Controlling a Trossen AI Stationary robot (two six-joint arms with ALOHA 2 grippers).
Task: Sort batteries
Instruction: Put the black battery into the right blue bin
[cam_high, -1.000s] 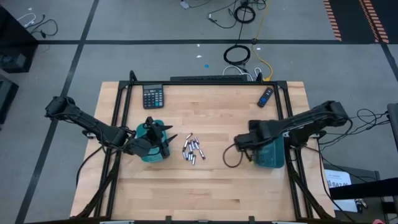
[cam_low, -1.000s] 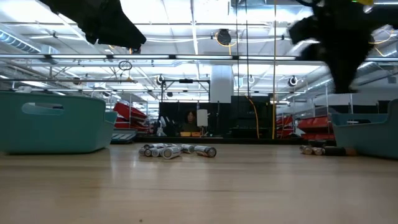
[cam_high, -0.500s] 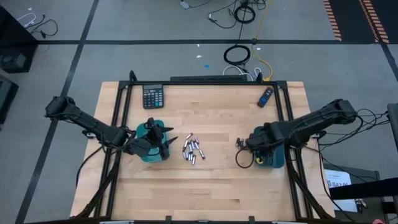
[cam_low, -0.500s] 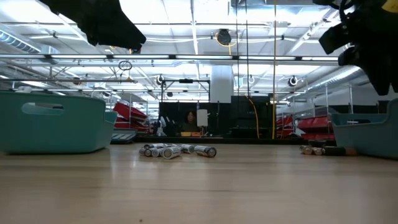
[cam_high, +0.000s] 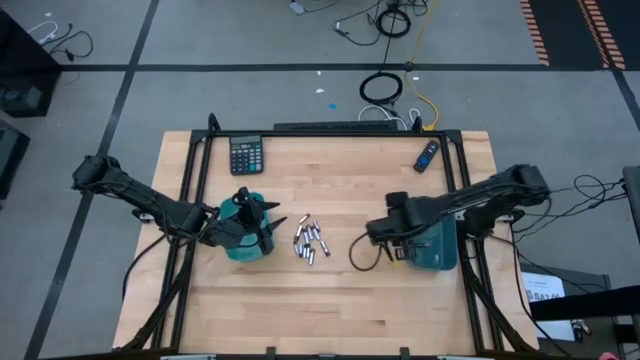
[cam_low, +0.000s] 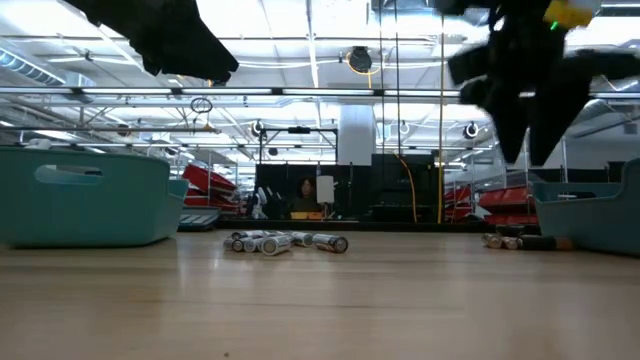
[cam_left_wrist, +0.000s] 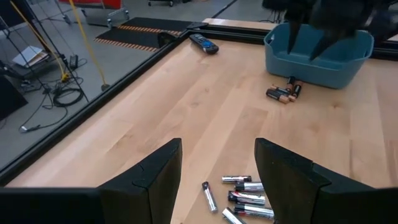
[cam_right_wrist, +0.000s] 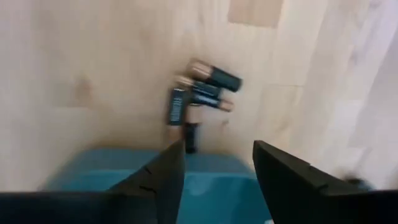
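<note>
Left pincer (cam_high: 268, 226): over the left teal tray (cam_high: 243, 243), at 9 o'clock from the tabletop's middle; its fingers (cam_left_wrist: 155, 180) stand apart with nothing between them.
Right pincer (cam_high: 372, 232): above the wood just at 9 o'clock of the right teal tray (cam_high: 436, 250); fingers (cam_right_wrist: 163, 177) spread, nothing clamped.
Silvery batteries (cam_high: 310, 241): a loose cluster lying on the tabletop (cam_high: 330, 310) between the two trays, nearer the left one.
Dark batteries (cam_left_wrist: 283, 94): a few dark, copper-ended cells lying together on the wood, close against the right tray's wall.
Hidden from above: in the high view the right arm covers those dark cells — only the wrist views and the low view (cam_low: 508, 240) show them.
Hard to make out: the left tray's inside is masked by the pincer above it; the right tray's contents cannot be told either. The right pincer is smeared in the low view (cam_low: 528, 85).
Low view only: tray walls side-on and the silvery pile (cam_low: 285, 242) at tabletop level.
Far edge: a black calculator (cam_high: 246, 154) at 11 o'clock and a dark blue remote (cam_high: 427, 154) at 1 o'clock — both well apart from the batteries.
</note>
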